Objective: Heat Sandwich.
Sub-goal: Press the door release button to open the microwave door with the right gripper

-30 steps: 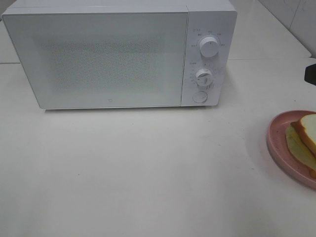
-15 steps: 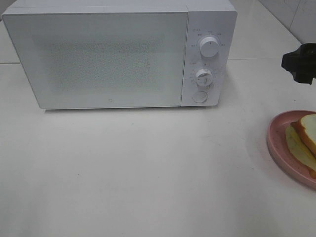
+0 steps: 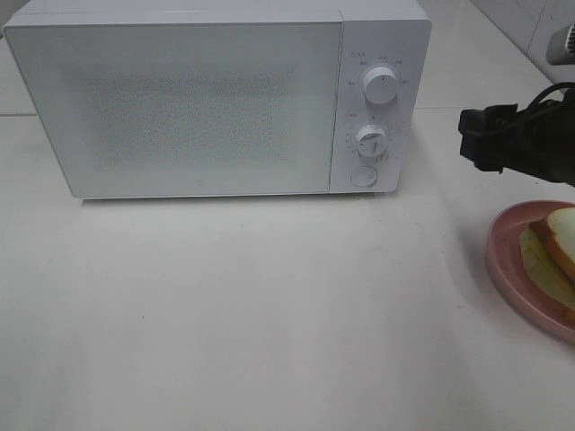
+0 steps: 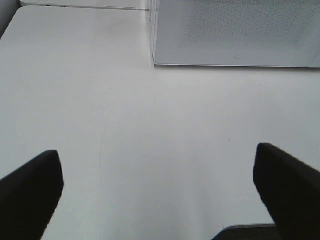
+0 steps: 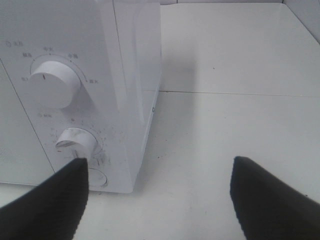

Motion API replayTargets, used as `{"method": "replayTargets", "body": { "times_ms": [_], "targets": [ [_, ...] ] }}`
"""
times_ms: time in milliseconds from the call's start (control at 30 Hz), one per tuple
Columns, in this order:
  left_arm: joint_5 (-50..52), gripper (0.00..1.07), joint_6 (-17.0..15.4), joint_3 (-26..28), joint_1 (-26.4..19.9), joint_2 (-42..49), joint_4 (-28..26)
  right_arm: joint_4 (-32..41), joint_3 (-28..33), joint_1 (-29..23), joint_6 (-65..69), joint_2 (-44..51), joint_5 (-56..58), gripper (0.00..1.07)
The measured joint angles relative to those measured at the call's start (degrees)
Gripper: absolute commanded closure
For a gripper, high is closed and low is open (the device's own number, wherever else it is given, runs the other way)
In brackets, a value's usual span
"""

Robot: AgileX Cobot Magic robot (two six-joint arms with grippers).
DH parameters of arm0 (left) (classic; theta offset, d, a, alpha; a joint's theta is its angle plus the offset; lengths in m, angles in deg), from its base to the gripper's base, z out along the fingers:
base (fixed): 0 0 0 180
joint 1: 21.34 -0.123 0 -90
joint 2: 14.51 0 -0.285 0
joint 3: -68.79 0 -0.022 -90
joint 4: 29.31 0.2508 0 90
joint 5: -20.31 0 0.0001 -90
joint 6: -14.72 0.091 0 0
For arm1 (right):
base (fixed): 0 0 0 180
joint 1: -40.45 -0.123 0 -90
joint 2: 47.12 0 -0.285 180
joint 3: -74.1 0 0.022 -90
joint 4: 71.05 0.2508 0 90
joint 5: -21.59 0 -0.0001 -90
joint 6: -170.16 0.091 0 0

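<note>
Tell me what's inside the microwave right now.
Nothing inside can be seen: the microwave has its speckled door shut, which hides the interior. The sandwich is outside, on the plate to the right.

You have bright, even, diffuse light in all three views — the white tabletop (image 3: 269, 314) washes out to a pale cream with faint grain. The white box-shaped microwave oven (image 3: 180, 108) casts only a thin, soft shadow along its base. The black right gripper (image 3: 476, 142) looks soft-edged in the high view, and in both wrist views the dark fingers (image 4: 30, 190) (image 5: 45, 205) sit out of focus — blurred wedges.
</note>
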Motion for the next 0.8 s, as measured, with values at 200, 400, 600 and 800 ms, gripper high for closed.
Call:
{"method": "replayTargets", "body": {
  "times_ms": [200, 400, 600, 800],
  "targets": [
    [0.0, 0.09, 0.0, 0.0, 0.0, 0.0, 0.0, 16.6, 1.4, -8.1, -8.8, -3.5, -8.8, 0.32],
    [0.0, 0.09, 0.0, 0.0, 0.0, 0.0, 0.0, 22.1, 1.4, -15.1, -11.1, -7.4, -15.4, 0.32],
    [0.0, 0.09, 0.0, 0.0, 0.0, 0.0, 0.0, 22.9, 1.4, -20.0, -11.2, -12.4, -21.5, 0.32],
    [0.0, 0.09, 0.0, 0.0, 0.0, 0.0, 0.0, 25.5, 1.3, -24.8, -11.2, -17.0, -24.1, 0.32]
  ]
}}
